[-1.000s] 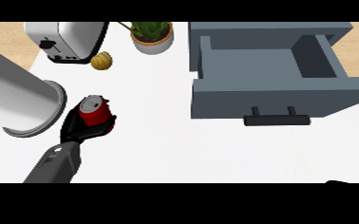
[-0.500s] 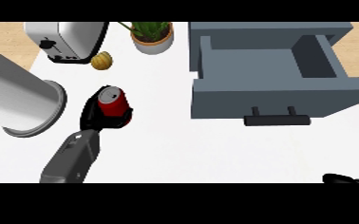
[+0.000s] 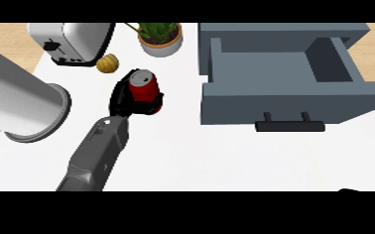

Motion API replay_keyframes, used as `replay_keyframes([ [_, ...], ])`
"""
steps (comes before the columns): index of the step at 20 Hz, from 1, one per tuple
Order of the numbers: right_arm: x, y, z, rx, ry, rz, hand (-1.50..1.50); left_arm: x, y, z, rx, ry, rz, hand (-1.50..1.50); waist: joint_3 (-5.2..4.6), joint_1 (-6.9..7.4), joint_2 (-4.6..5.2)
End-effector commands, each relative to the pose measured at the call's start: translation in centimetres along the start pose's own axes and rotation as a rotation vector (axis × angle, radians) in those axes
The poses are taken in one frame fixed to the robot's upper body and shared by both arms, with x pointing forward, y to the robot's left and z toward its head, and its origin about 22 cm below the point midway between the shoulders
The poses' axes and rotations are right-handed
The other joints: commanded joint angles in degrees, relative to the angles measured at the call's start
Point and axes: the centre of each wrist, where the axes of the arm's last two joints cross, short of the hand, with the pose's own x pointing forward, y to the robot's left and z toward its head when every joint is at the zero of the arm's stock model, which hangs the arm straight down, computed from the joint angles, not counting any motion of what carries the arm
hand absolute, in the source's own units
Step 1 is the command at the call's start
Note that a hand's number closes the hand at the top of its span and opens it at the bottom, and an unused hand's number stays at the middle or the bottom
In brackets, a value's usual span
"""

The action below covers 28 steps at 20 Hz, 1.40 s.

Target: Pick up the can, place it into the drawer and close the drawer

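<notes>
A red can (image 3: 143, 86) with a silver top is held in my left hand (image 3: 129, 103), whose black fingers curl round its lower part. Hand and can are over the white counter, left of the grey drawer (image 3: 282, 79). The drawer stands pulled out and open, with a dark handle (image 3: 289, 125) on its front; nothing shows inside it. Only a sliver of my right hand (image 3: 350, 190) shows at the lower right corner.
A large grey cylinder (image 3: 26, 104) lies at the left. At the back stand a silver toaster (image 3: 70, 40) and a potted plant (image 3: 159, 38). A small yellow-brown object (image 3: 107, 63) sits just behind the can.
My left hand has carried the can up and to the right, closer to the drawer. The drawer has not moved.
</notes>
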Motion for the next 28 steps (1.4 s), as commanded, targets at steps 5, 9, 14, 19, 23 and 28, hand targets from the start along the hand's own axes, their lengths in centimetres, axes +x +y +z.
replay_keyframes([
  [5, -0.1, -1.6, 0.0, -0.024, 0.011, 0.022, -1.5, 7.3, -4.7, -4.0, -0.101, -0.06, -0.065, 1.5, 0.09, 1.03, -0.52],
  [9, -0.3, -1.3, -1.9, -0.007, -0.009, 0.029, -1.5, 10.5, -7.4, -5.0, -0.124, -0.054, -0.05, 1.5, 0.02, 0.42, -0.13],
  [14, 0.6, -0.7, -0.3, 0.0, 0.004, 0.018, -1.5, 17.5, -11.9, -6.3, -0.149, -0.08, -0.03, 1.5, 0.02, 0.17, -0.29],
  [19, 0.5, 0.5, -1.6, -0.028, -0.022, 0.02, -1.5, 21.0, -15.5, -6.2, -0.156, -0.09, -0.09, 1.5, 0.01, -0.07, -0.01],
  [23, 1.2, -0.5, -0.2, -0.007, -0.021, 0.01, -1.5, 24.1, -17.3, -7.0, -0.175, -0.076, -0.094, 1.5, 0.03, -0.6, 0.05],
  [28, 0.6, -0.2, -2.0, -0.017, -0.02, -0.005, -1.5, 28.9, -20.8, -7.9, -0.176, -0.067, -0.113, 1.5, 0.06, -1.13, 0.32],
])
